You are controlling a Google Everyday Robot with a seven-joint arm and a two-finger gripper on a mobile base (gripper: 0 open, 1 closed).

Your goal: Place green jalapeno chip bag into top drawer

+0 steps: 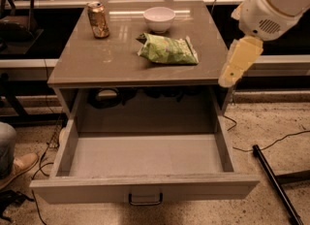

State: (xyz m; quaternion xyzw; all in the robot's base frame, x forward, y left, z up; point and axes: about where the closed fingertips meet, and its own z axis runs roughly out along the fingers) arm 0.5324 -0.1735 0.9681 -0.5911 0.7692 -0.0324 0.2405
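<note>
The green jalapeno chip bag (168, 50) lies flat on the cabinet top (97, 59), just in front of the white bowl (159, 18). The top drawer (145, 186) is pulled wide open below, with a bare inside and a dark loop handle (145, 200) at the front centre. My gripper (229, 77) hangs from the white arm (273, 3) at the right, level with the cabinet top's right front corner and apart from the bag. It holds nothing that I can see.
A drink can (98, 20) stands at the back left of the cabinet top. A person's shoe (17, 167) and cables lie on the floor at the left. A black pole (276, 185) lies on the floor at the right. Desks stand behind.
</note>
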